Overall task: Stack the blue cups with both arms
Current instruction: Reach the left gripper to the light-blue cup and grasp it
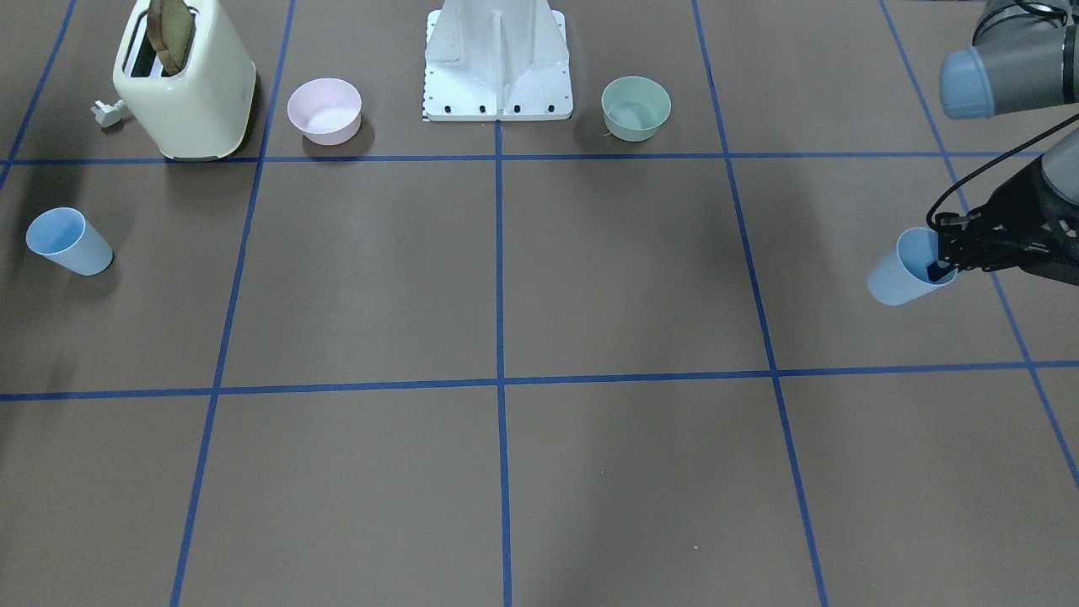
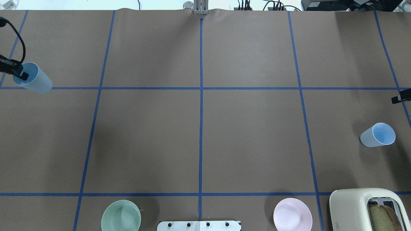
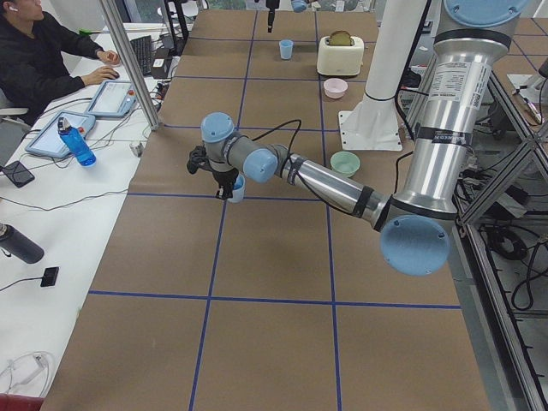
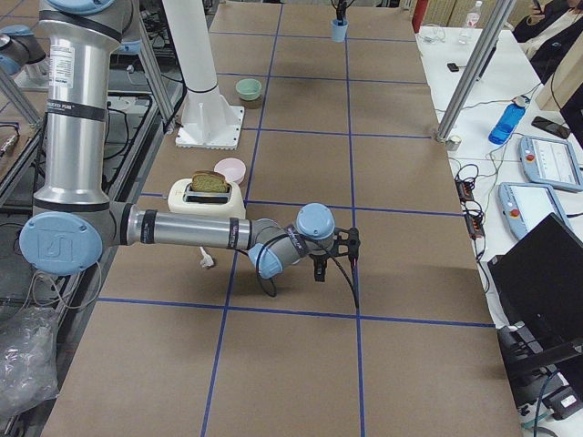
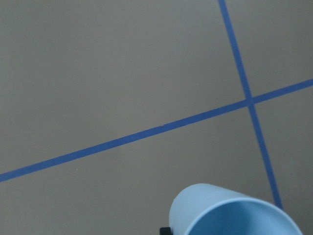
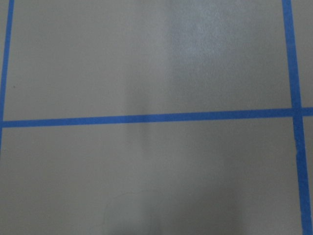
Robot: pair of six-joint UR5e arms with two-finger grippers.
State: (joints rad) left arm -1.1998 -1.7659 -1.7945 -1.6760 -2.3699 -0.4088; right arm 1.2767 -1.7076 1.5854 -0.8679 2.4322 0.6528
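Observation:
One blue cup (image 1: 906,274) is pinched at its rim by my left gripper (image 1: 942,263), one finger inside the cup and one outside. The cup hangs tilted at the table's left end. It also shows in the overhead view (image 2: 35,80), the exterior left view (image 3: 237,187) and the left wrist view (image 5: 230,213). The second blue cup (image 2: 378,135) stands upright and alone near the table's right end (image 1: 67,242). My right gripper (image 4: 334,255) hovers beyond that cup with its fingers apart and nothing between them. Only its tip shows at the overhead view's edge (image 2: 399,96).
A cream toaster (image 1: 185,84) with a slice of bread stands near the robot's right side, with a pink bowl (image 1: 324,110) beside it. A mint-green bowl (image 1: 636,107) sits on the other side of the white base pedestal (image 1: 497,63). Blue tape lines grid the brown table.

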